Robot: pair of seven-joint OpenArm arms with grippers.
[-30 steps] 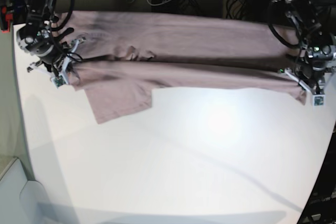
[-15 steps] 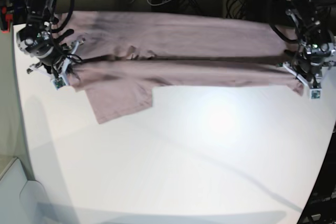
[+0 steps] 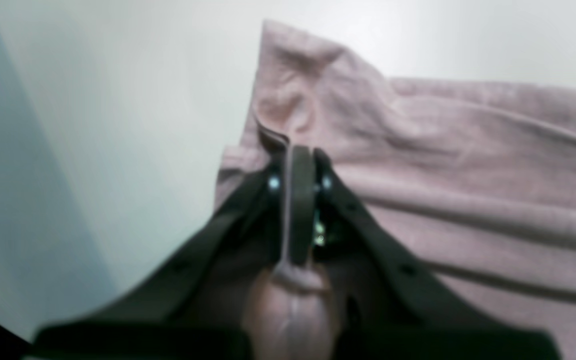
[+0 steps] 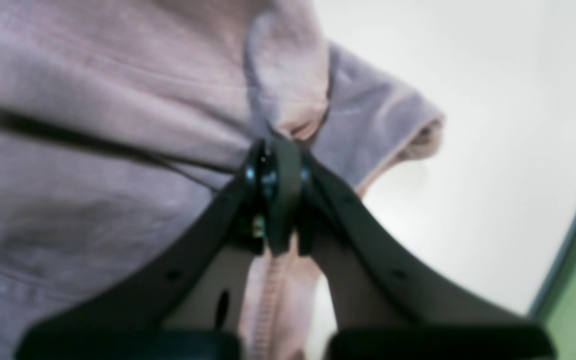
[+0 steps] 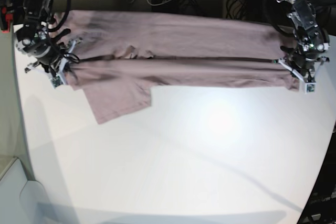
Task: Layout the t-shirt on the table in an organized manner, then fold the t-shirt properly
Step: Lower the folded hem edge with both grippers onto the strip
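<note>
Dusty-pink cotton, thin and limp: the t-shirt (image 5: 178, 51) lies stretched in a long band across the far side of the white surface (image 5: 199, 150), with one sleeve (image 5: 118, 100) spread flat toward the near side. It looks light and wholly without stiffness, so it will likely sag, crease and drag wherever it is not held, and any slack should show up as ridges like those running along the cloth in the left wrist view.

The left gripper (image 3: 295, 165) is closed tight on a pinched fold at one end of the shirt, with a tuft of cloth bunched behind its jaws. The right gripper (image 4: 275, 155) is likewise clamped on a fold at the opposite end, beside a sleeve opening (image 4: 418, 135).

Hemmed edges and corners seem the best places to take hold, since a doubled seam gives the jaws more to bite. Holding both ends keeps the cloth taut between them; a one-sided pull would probably skew it.
</note>
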